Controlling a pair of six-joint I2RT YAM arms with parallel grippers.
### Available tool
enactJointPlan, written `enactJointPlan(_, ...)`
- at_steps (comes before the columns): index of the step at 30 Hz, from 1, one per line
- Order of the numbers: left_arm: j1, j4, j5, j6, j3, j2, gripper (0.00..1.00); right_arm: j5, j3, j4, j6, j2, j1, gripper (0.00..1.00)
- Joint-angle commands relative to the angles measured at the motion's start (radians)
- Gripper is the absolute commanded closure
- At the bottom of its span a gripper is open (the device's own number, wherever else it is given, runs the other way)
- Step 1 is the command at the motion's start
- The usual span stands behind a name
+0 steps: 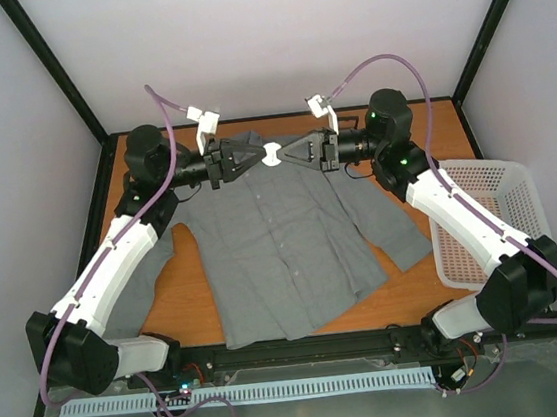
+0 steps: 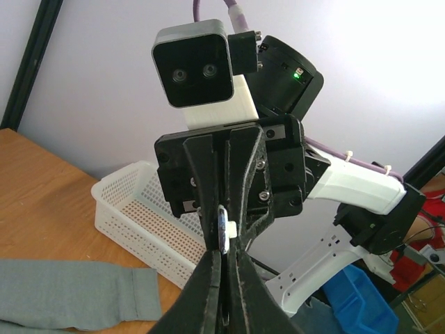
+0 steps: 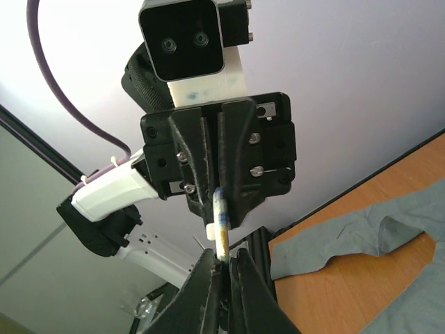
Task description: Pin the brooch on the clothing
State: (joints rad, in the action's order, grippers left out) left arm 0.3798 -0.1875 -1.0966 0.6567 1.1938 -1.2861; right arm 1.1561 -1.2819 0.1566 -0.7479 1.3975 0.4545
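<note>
The brooch (image 1: 271, 155) hangs in the air above the collar of the clothing (image 1: 284, 253), a grey shirt spread flat on the table. My left gripper (image 1: 262, 156) and right gripper (image 1: 282, 154) meet tip to tip, and only the right is shut on it, the left just opening. In the left wrist view the brooch (image 2: 223, 231) shows edge-on, with a white clasp beside it, at my left gripper (image 2: 224, 255). The right wrist view shows the pale rim of the brooch (image 3: 221, 226) held at my right gripper (image 3: 222, 256).
A white perforated basket (image 1: 517, 181) stands at the table's right, also visible as the basket (image 2: 132, 209) in the left wrist view. A grey sleeve (image 2: 69, 292) lies on the wooden table (image 1: 183, 300). Black frame posts stand at the back corners.
</note>
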Motion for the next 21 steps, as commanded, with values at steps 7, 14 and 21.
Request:
enactJointPlan(7, 0.004, 0.187, 0.031, -0.124, 0.083, 0.009, 0.56, -0.007, -0.027, -0.148, 0.162, -0.030, 0.005, 0.97)
enactJointPlan(14, 0.004, 0.291, -0.007, -0.204, 0.103, 0.016, 0.66, 0.060, -0.024, -0.168, 0.204, -0.050, 0.006, 0.97)
enactJointPlan(21, 0.003, 0.342, -0.077, -0.240, 0.109, 0.005, 0.68, 0.061, -0.023, -0.177, 0.213, -0.052, 0.006, 0.98)
